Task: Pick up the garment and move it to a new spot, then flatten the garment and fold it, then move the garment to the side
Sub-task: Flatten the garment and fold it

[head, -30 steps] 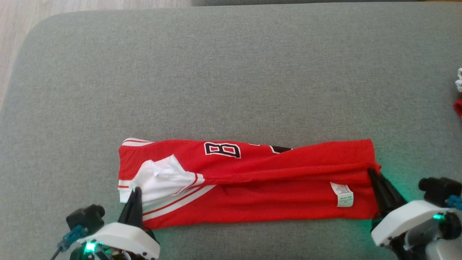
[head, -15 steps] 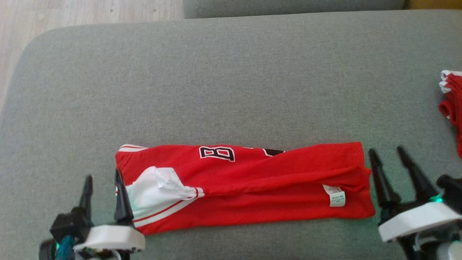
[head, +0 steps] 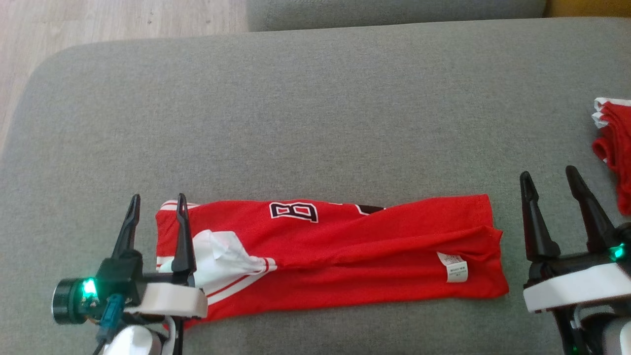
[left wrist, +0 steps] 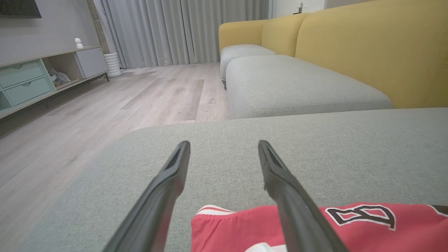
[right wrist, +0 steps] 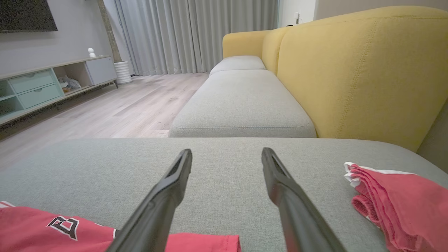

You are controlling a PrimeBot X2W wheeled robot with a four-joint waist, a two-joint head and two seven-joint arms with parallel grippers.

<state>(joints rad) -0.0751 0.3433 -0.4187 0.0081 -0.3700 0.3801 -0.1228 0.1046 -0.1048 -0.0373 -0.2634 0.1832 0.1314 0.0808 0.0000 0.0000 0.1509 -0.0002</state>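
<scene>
Standing nearest are two pincers, the left pincer [head: 157,197] and the right pincer [head: 547,171], each with its two fingers spread apart and empty. Between them one folded red garment [head: 345,251] lies as a long strip on the grey cushion [head: 315,108]. Farther right sits one other red bundle [head: 613,148], with a yellow sofa beyond.

Soft even daylight, faint shadows, wrist views wide-angle distorted, slight edge blur

Open cushion [head: 315,108] past garment [head: 345,251]; pile [head: 613,148] rightward
</scene>
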